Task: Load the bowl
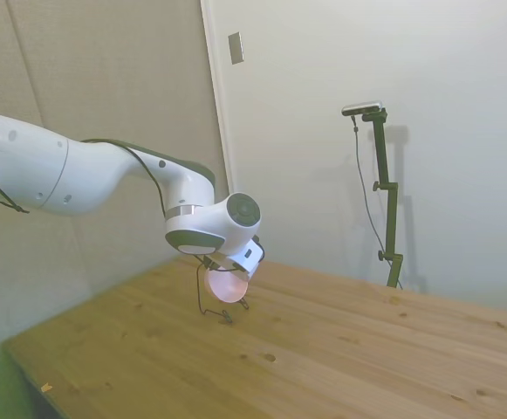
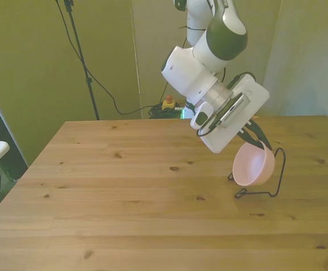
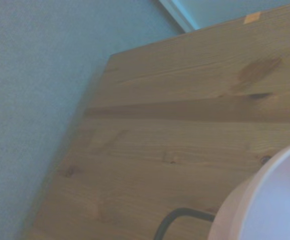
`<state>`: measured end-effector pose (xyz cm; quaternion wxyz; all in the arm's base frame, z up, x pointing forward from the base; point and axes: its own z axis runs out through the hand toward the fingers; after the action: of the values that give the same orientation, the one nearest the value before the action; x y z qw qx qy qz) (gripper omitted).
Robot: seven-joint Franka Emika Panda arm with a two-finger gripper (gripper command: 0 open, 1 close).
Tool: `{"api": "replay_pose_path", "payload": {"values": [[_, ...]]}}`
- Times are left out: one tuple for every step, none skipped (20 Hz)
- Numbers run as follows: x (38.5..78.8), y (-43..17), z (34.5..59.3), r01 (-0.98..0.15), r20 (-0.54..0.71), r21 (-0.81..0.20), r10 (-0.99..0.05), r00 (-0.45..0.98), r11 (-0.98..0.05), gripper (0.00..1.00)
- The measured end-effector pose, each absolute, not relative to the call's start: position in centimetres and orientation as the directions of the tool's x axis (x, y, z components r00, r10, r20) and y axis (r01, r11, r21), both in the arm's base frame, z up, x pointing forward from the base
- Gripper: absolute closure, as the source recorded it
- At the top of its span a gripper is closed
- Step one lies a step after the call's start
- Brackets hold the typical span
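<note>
Item, gripper [image 2: 258,137]: dark fingers [image 2: 261,135] closed on the rim of the bowl [image 2: 253,165], as seen in the front view.

Item, bowl: pale pink, tilted on its side, hanging just below the jaws, clear of the table [image 2: 124,192]. It sits within the wire stand [image 2: 276,175]; whether it touches the wire cannot be told.

Item, wire stand: thin, dark, under and just behind the jaws, feet on the table. The wrist view shows a curved piece of it [image 3: 177,220] beside the bowl's rim [image 3: 264,200].

Item, table: wooden, beneath the jaws.
</note>
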<state>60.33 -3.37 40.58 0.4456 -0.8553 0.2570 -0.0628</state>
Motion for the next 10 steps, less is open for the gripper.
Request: {"api": "replay_pose_path", "payload": {"values": [[60.3,-3.4,40.3,-0.380,-0.127,-0.800,-0.486,0.865,-0.466,1.00],[60.3,-3.4,40.2,-0.376,-0.132,-0.803,-0.478,0.868,-0.462,1.00],[60.3,-3.3,40.1,-0.373,-0.133,-0.806,-0.474,0.870,-0.459,1.00],[60.4,-3.2,40.2,-0.370,-0.133,-0.809,-0.472,0.872,-0.457,1.00],[60.4,-3.1,40.2,-0.368,-0.133,-0.810,-0.469,0.873,-0.456,1.00],[60.4,-3.0,40.2,-0.367,-0.133,-0.811,-0.466,0.874,-0.456,1.00],[60.5,-2.8,40.1,-0.366,-0.134,-0.812,-0.464,0.875,-0.456,1.00],[60.5,-2.6,40.0,-0.365,-0.136,-0.813,-0.462,0.876,-0.454,1.00],[60.6,-2.4,39.8,-0.365,-0.138,-0.814,-0.460,0.877,-0.452,1.00],[60.7,-2.2,39.6,-0.364,-0.140,-0.816,-0.457,0.878,-0.449,1.00]]}}
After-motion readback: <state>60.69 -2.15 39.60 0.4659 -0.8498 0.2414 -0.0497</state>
